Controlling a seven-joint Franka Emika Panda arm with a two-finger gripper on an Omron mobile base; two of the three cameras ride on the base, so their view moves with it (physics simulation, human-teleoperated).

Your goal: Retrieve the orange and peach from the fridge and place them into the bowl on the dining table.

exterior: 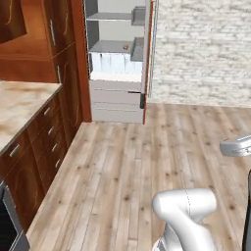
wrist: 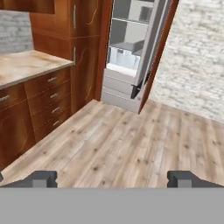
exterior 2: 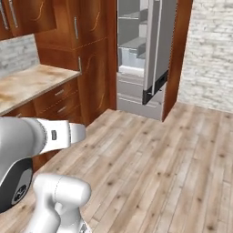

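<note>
The fridge stands open across the wooden floor, with grey shelves, a pale crisper drawer and grey drawers below. Its door is swung out to the right. A small orange-red ball rests on the shelf above the crisper; it is too small to tell whether it is the orange or the peach. In the hand view the fridge is far ahead, and my gripper is open, fingertips wide apart and nothing between them. The bowl and the dining table are out of view.
A beige marbled counter on red-brown drawers runs along the left. Tall red-brown cabinets flank the fridge. A pale brick wall closes the right side. Wood-plank floor stretches between me and the fridge.
</note>
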